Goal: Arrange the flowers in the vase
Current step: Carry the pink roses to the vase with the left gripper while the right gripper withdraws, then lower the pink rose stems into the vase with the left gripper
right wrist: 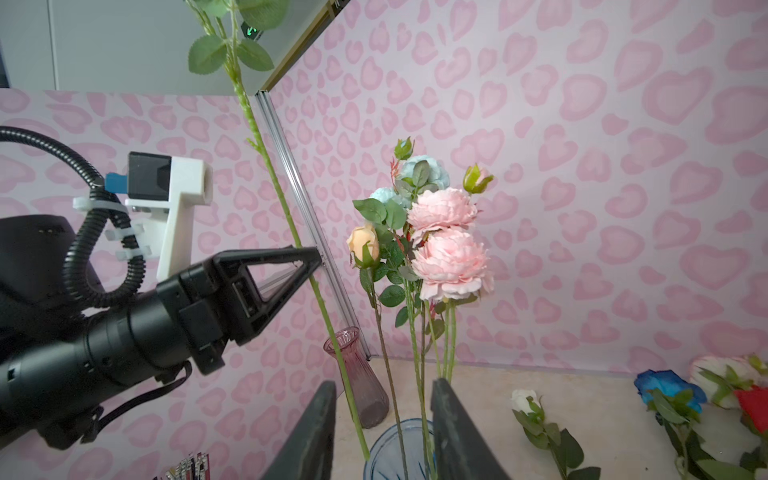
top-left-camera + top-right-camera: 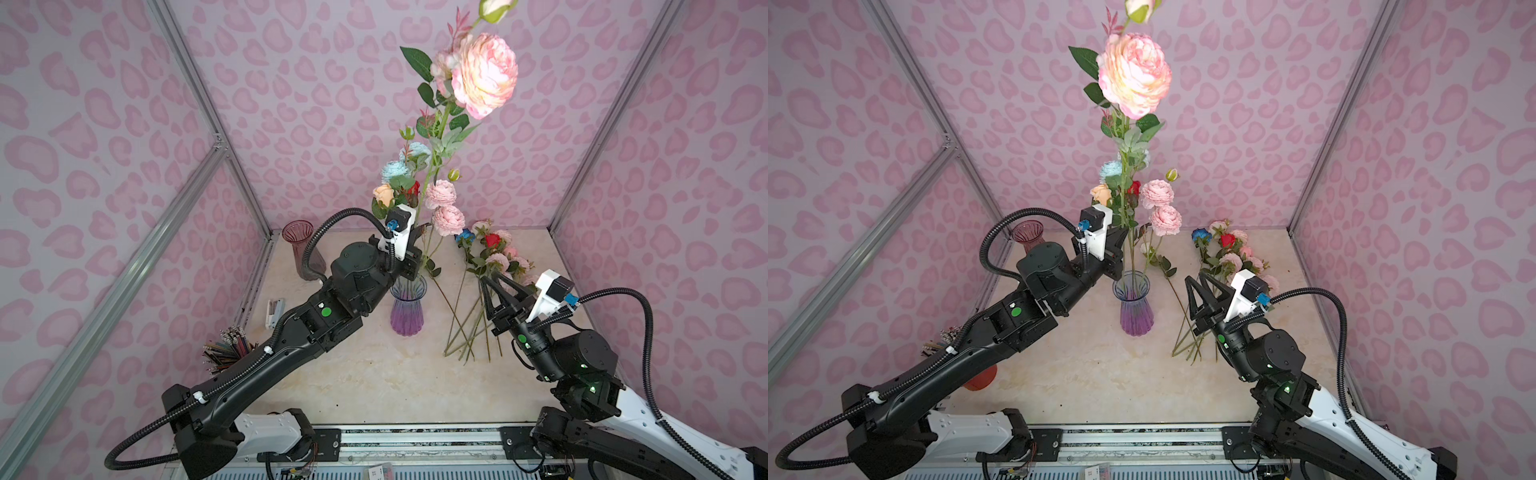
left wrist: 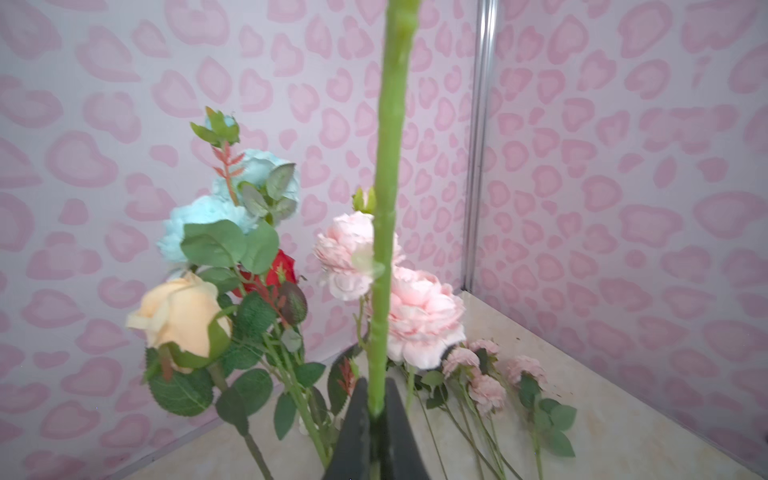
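One tall pink peony [image 2: 484,75], green-stemmed, is pinched by the left hand [image 1: 311,259]; right hand [image 2: 496,286] gapes open.

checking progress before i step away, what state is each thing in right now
left gripper: shut on the tall pink peony stem
right gripper: open, empty
tall pink peony: upright, stem end at the blue vase rim
blue vase: upright, several flowers in it
pink vase: upright, empty
loose flowers: lying on the table

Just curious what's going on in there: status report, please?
Left jaws shut on tall peony stem, end at vase mouth. Right jaws open, empty. Other stems crowd the mouth.
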